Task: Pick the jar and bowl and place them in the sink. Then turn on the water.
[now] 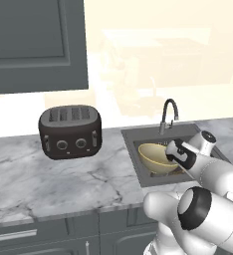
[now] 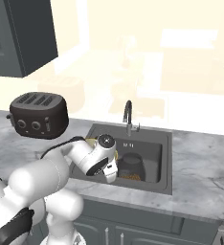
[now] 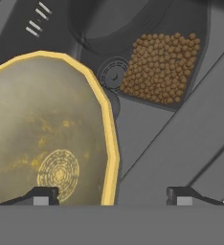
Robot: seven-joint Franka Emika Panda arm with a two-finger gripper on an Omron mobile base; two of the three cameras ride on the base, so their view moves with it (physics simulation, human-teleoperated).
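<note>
Now yellowish-tan bowl [image 3: 51, 139] w/ speckled olive inside, tilted in dark sink [image 1: 131, 137]; end effector [image 3: 111, 195] spread wide, holding nothing

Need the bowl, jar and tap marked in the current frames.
bowl [image 1: 156, 157]: left base view, on its tan inner wall, in the sink.
jar [image 2: 131, 165]: right base view, on its dark lid end, lying in the sink.
tap [image 1: 168, 107]: left base view, on the gooseneck's curved top.
</note>
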